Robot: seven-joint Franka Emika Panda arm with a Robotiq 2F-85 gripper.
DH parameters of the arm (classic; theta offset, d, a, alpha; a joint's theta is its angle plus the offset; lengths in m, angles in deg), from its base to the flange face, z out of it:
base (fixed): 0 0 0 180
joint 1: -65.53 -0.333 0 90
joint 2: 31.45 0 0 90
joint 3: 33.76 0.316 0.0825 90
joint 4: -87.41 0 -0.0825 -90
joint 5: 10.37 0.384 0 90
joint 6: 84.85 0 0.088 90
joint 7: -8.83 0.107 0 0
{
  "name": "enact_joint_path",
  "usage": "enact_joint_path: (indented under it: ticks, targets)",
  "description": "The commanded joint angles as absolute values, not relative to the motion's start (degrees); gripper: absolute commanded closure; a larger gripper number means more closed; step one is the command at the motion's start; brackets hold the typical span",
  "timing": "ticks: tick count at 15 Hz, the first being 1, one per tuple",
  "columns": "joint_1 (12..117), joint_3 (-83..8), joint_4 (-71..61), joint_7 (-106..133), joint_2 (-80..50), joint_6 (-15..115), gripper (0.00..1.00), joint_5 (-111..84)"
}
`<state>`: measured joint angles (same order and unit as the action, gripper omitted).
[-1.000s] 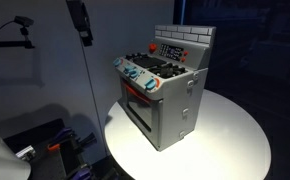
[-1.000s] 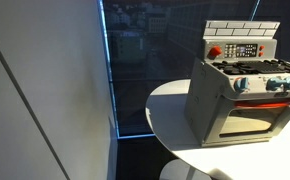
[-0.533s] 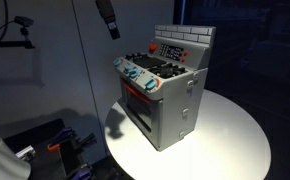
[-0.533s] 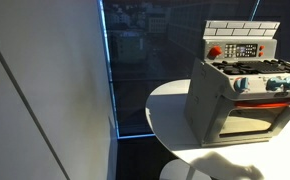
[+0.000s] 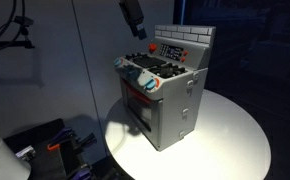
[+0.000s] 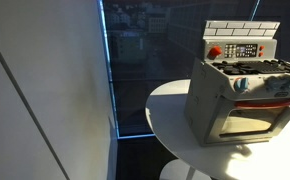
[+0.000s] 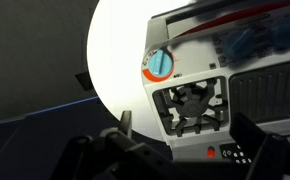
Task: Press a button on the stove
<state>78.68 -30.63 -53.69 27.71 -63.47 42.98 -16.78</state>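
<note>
On a round white table point(image 5: 235, 130), the stove point(image 5: 167, 95) is sitting with its oven door facing outward. Above the stove's knob side, the gripper point(image 5: 138, 32) is hanging in the air, well apart from it and touching nothing. In the wrist view its 2 fingers point(image 7: 125, 128) are showing far apart, so the jaws are standing wide and holding nothing. Beneath them a teal knob point(image 7: 159, 64) and a burner point(image 7: 193, 105) are showing. The red button point(image 5: 150, 47) and the keypad point(image 5: 171, 50) are sitting on the upright back panel.

Risks, as I am judging them:
- Wide jaws are likely to straddle a key or strike several at once.
- A slanted push is risking tipping or sliding the toy.
- A low approach is risking snagging a knob or the burner.
</note>
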Motion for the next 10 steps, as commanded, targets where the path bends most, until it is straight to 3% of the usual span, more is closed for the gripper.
enact_joint_path:
  ticks: [1, 10]
  targets:
    - [78.0, -31.5, -53.1, 28.2, -62.5, 43.3, 0.00, -17.6]
    - [77.7, -31.6, -53.0, 28.2, -61.9, 43.5, 0.00, -17.6]
